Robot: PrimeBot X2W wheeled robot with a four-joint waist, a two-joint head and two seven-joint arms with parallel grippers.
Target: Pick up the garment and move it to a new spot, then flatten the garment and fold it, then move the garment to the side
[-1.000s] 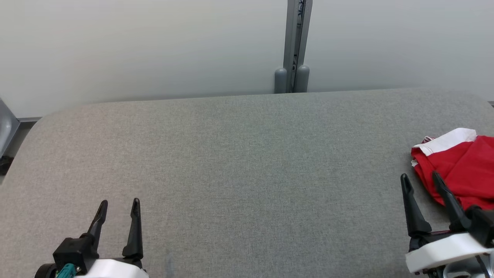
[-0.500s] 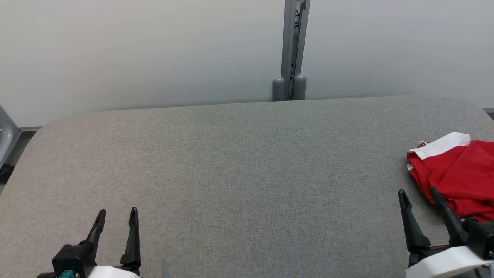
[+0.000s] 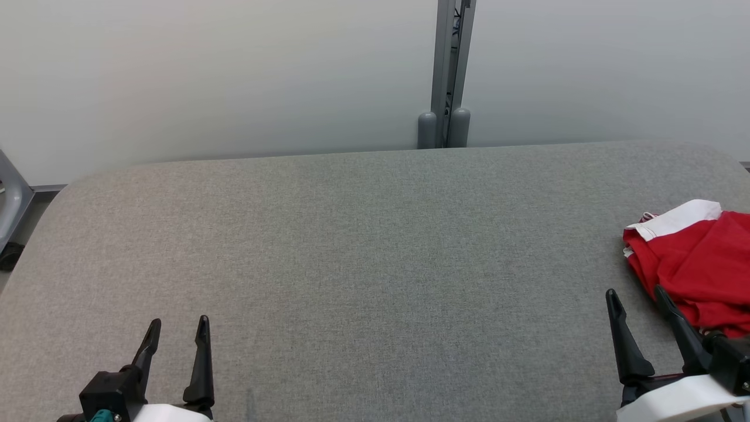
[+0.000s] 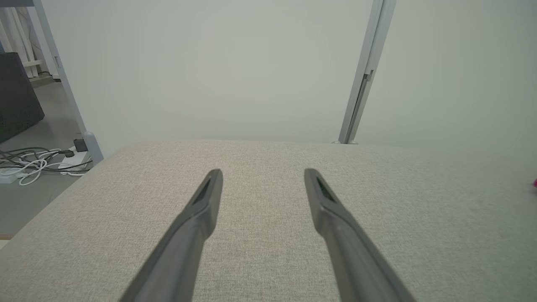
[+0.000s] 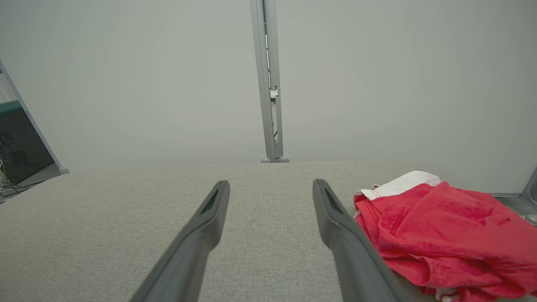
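Lying rumpled in a red heap with a white band showing, the garment (image 3: 697, 264) sits at the far right of the desk (image 3: 351, 264), close to its edge. The right claw (image 3: 635, 292) hovers just beside it, jaws spread and empty. The left claw (image 3: 179, 321) is likewise released, well apart at the near left. As I judge it, a pinch into the heap may catch only one layer, or several at once, and a sideways tug could drag cloth off the edge.
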